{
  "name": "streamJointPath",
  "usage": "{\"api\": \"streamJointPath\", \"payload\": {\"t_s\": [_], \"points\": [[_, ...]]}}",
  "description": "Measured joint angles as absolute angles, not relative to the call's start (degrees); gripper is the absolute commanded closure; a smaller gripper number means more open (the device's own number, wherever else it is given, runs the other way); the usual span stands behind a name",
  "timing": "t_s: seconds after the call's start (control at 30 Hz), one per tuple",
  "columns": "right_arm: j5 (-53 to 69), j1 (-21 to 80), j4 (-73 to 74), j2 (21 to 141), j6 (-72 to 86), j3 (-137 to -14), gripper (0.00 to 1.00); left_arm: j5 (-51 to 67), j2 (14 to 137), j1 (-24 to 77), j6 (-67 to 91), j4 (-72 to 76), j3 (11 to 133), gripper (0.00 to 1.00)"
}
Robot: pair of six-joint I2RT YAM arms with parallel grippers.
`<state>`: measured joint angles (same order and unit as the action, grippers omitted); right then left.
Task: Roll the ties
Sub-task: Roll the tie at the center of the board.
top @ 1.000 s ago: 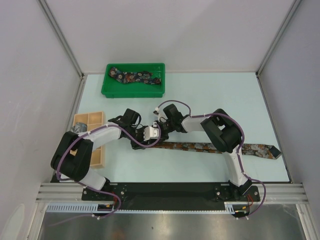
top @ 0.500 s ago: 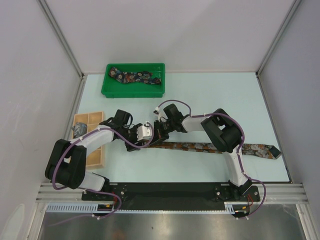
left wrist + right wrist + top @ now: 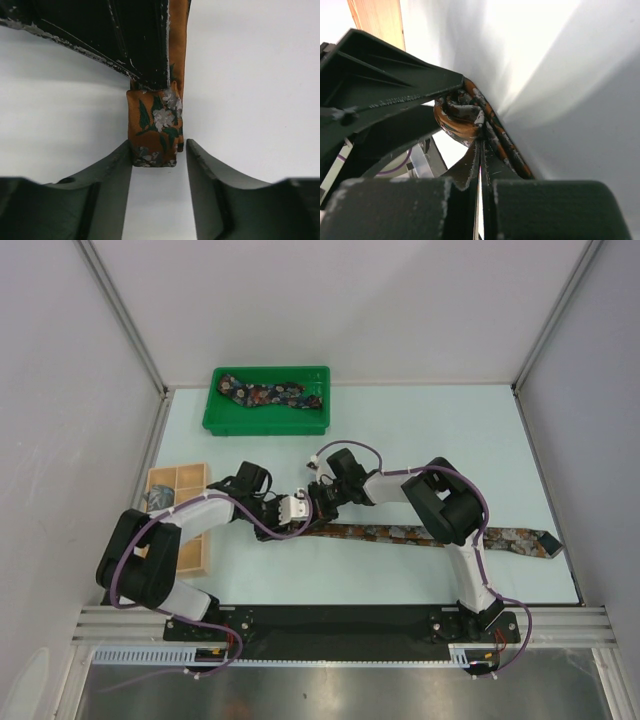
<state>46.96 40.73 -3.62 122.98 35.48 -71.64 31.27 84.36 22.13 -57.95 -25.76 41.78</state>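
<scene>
From above, the rust-brown tie point(image 3: 420, 533) lies flat on the bench point(image 3: 400, 440), trailing toward 4 o'clock. My left gripper point(image 3: 302, 512) and right gripper point(image 3: 316, 504) meet at its 9 o'clock end.

Left wrist: the left jaws are released, straddling the rolled end point(image 3: 155, 122), one finger touching it and the other clear.

Right wrist: the right jaws are clenched against the coil; I cannot tell if they pinch fabric.

My worry is that the coil springs loose if the right withdraws before the left closes.

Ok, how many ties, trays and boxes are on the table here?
Ties: 3 (rust-brown tie, dark floral tie, grey-blue tie in the box, mostly hidden)
Green tray: 1
Wooden box: 1
Total: 5
</scene>
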Motion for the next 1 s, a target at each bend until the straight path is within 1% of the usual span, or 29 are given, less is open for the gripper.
{"api": "streamJointPath", "payload": {"t_s": [0.07, 0.13, 0.37, 0.47, 0.57, 0.6, 0.67, 0.7, 0.8, 1.0], "points": [[46.96, 40.73, -3.29, 123.0, 35.07, -71.59, 1.0, 30.55, 84.68, 22.39, -58.43, -25.78, 41.8, 0.58], [46.96, 40.71, -3.09, 123.02, 34.85, -71.59, 1.0, 30.04, 84.68, 22.5, -58.67, -25.89, 41.95, 0.61], [46.98, 40.75, -2.7, 123.02, 34.81, -71.59, 1.0, 28.12, 84.03, 25.89, -58.37, -27.4, 44.25, 0.67], [47.22, 40.73, -2.15, 123.02, 34.76, -71.59, 0.92, 27.0, 84.12, 27.66, -57.93, -27.49, 44.8, 0.69], [47.75, 40.16, -0.36, 122.65, 33.85, -71.57, 0.8, 25.65, 84.77, 28.16, -57.91, -27.55, 45.08, 0.69], [47.94, 39.9, 0.47, 122.15, 33.3, -71.33, 0.75, 25.45, 84.95, 28.16, -57.91, -27.59, 45.08, 0.69], [48.34, 39.16, 1.93, 120.36, 32.29, -70.22, 0.72, 24.95, 85.19, 28.16, -57.91, -27.59, 45.08, 0.69], [48.53, 38.76, 2.39, 119.28, 32.1, -69.58, 0.68, 24.82, 85.21, 28.16, -57.89, -27.59, 45.08, 0.69], [49.5, 37.74, 2.52, 116.09, 32.38, -67.92, 0.62, 24.36, 85.6, 28.16, -57.87, -27.59, 45.15, 0.69], [50.06, 38.11, -1.15, 114.83, 35.51, -67.57, 0.62, 24.14, 86.08, 28.16, -57.39, -27.59, 45.3, 0.68]]}}
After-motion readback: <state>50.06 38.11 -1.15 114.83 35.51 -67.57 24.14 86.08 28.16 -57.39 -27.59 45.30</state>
